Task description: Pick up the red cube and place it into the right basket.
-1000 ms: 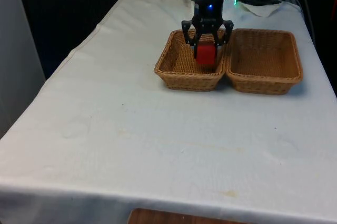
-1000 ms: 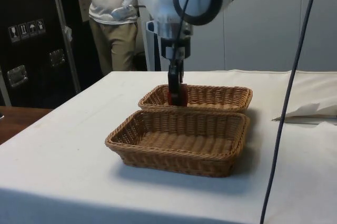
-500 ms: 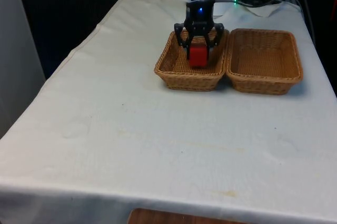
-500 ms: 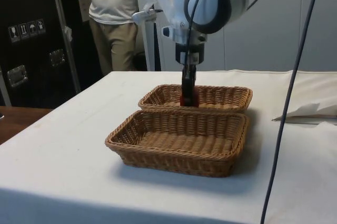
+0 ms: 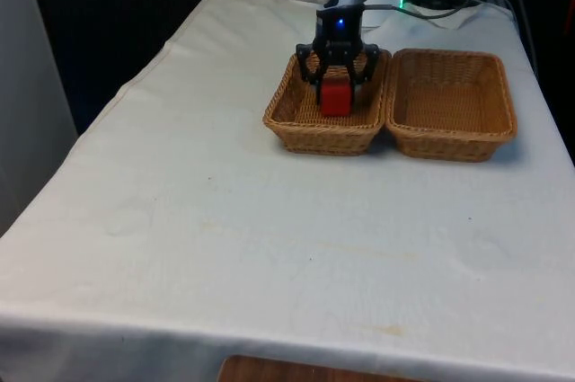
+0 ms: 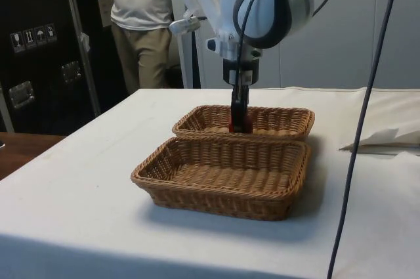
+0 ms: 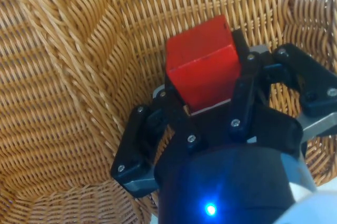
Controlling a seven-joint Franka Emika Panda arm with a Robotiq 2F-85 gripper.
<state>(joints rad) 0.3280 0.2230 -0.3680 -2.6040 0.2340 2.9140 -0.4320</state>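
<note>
The red cube (image 5: 335, 97) is held low inside the wicker basket on the front view's left (image 5: 286, 103), and my black gripper (image 5: 335, 85) is shut on it. In the wrist view the fingers (image 7: 243, 84) clamp the red cube (image 7: 202, 66) on two sides, just above the woven floor (image 7: 68, 108); I cannot tell whether it touches. From the side, my gripper (image 6: 239, 120) reaches down into the far basket (image 6: 279, 118), with a sliver of the red cube (image 6: 231, 127) showing. The basket on the front view's right (image 5: 449, 90) holds nothing and is the near basket (image 6: 223, 177) in the side view.
The two baskets stand side by side, rims touching, at the far end of the white cloth. A person (image 6: 141, 23) stands beyond the table in the side view. A dark cable (image 6: 367, 95) hangs down at that view's right, over a crumpled white sheet (image 6: 387, 140).
My gripper has carried the red cube towards the front view's left and lowered it deeper into the left basket. It stays shut on the cube.
</note>
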